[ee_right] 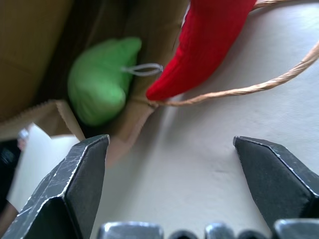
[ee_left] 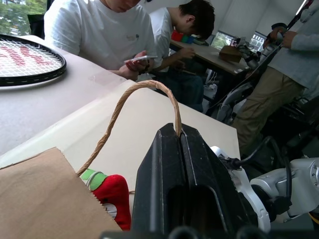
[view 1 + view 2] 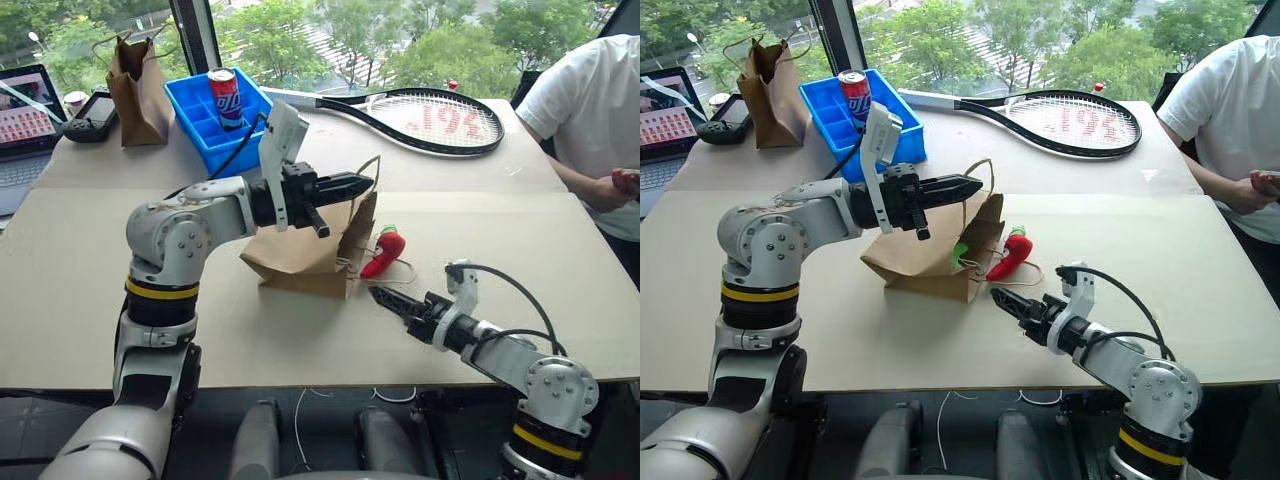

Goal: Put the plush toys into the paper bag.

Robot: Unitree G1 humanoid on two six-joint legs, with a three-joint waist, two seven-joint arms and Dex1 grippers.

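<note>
The wide tan paper bag (image 3: 297, 256) lies on its side at the middle of the table, mouth toward my right arm. My left gripper (image 3: 352, 184) is shut on its upper loop handle (image 2: 124, 104), holding the mouth lifted. The light-green plush toy (image 1: 99, 82) sits inside the bag's mouth. At the mouth, partly over the lower handle on the table, rests the red chili plush toy (image 3: 385, 253). My right gripper (image 3: 385, 297) hovers open just in front of the chili, low over the table, with nothing between its fingers (image 1: 79, 174).
At the back left stand a smaller darker paper bag (image 3: 140, 85) and a blue bin (image 3: 195, 110) holding a can (image 3: 225, 97). A tennis racket (image 3: 430, 120) lies at the back. A laptop (image 3: 25, 110) sits far left. A person (image 3: 590, 110) sits at the right edge.
</note>
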